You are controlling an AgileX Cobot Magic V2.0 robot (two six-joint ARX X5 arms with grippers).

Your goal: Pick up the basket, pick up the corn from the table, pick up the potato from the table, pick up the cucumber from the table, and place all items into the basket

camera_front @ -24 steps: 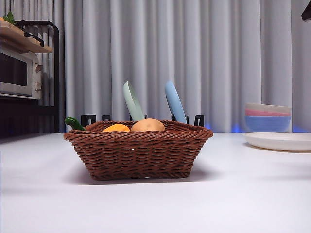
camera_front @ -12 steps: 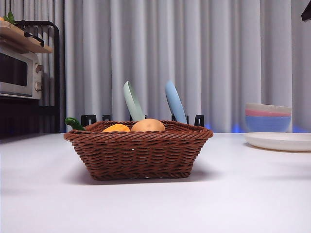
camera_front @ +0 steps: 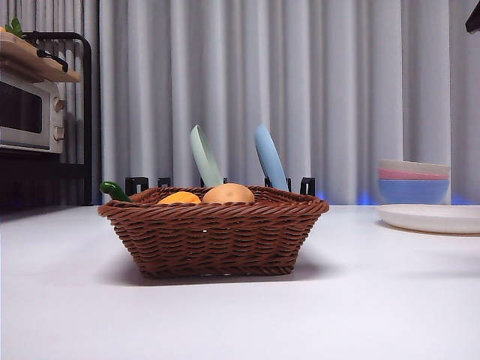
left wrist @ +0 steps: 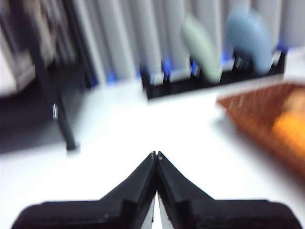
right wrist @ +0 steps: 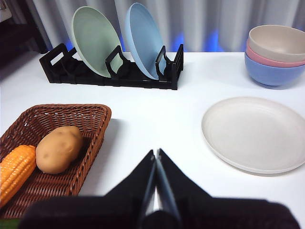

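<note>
The brown wicker basket (camera_front: 214, 234) stands on the white table (camera_front: 240, 315) in the front view. Inside it lie the orange corn (camera_front: 180, 199) and the tan potato (camera_front: 229, 193); the green cucumber (camera_front: 114, 190) pokes over its left rim. From the right wrist view, the basket (right wrist: 28, 119) holds the potato (right wrist: 59, 148) beside the corn (right wrist: 14, 172). My right gripper (right wrist: 156, 157) is shut and empty, above the table beside the basket. My left gripper (left wrist: 155, 156) is shut and empty, with a blurred corner of the basket (left wrist: 259, 107) off to one side.
A black rack (right wrist: 114, 71) holds a pale green plate (right wrist: 95, 40) and a blue plate (right wrist: 145, 38) behind the basket. A white plate (right wrist: 255, 133) and stacked bowls (right wrist: 276, 55) sit at the right. A microwave on a shelf (camera_front: 30, 112) stands at the far left.
</note>
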